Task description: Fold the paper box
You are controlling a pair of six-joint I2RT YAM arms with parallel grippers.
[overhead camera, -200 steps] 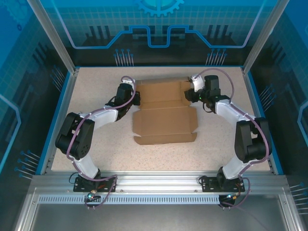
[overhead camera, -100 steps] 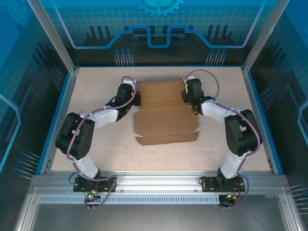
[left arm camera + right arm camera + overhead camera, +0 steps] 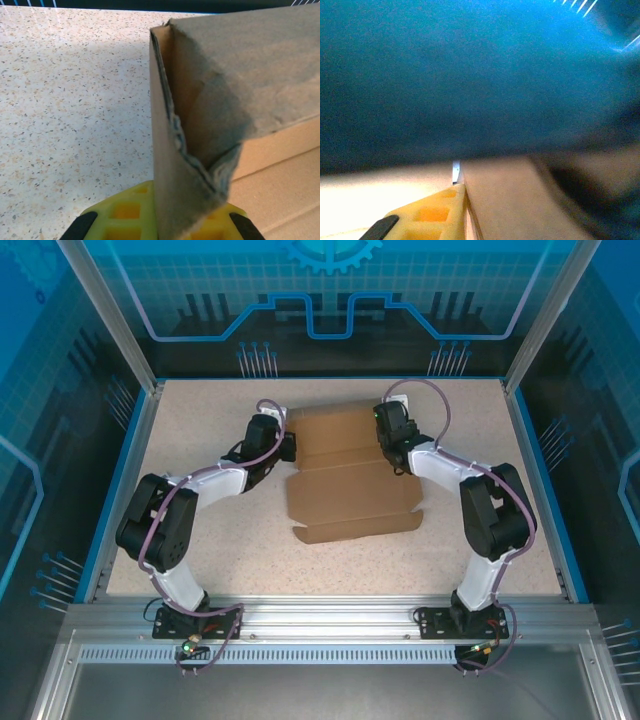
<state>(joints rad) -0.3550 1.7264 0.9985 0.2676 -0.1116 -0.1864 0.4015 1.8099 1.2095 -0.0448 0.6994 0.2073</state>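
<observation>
On table (image 3: 200,530) centre, paper box (image 3: 350,485) lay part-folded. Left tool (image 3: 287,448) pinched its left corner flap; right tool (image 3: 386,428) at right flap, spread or pinching could not be told. Risk: one-sided pull could tear crumpled corner.

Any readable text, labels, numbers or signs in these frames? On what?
No text can be read.
paper box: plain brown, no print or label.
back panel: gear and circuit-line graphics, no letters.
Right wrist view: too blurred to tell.
</observation>
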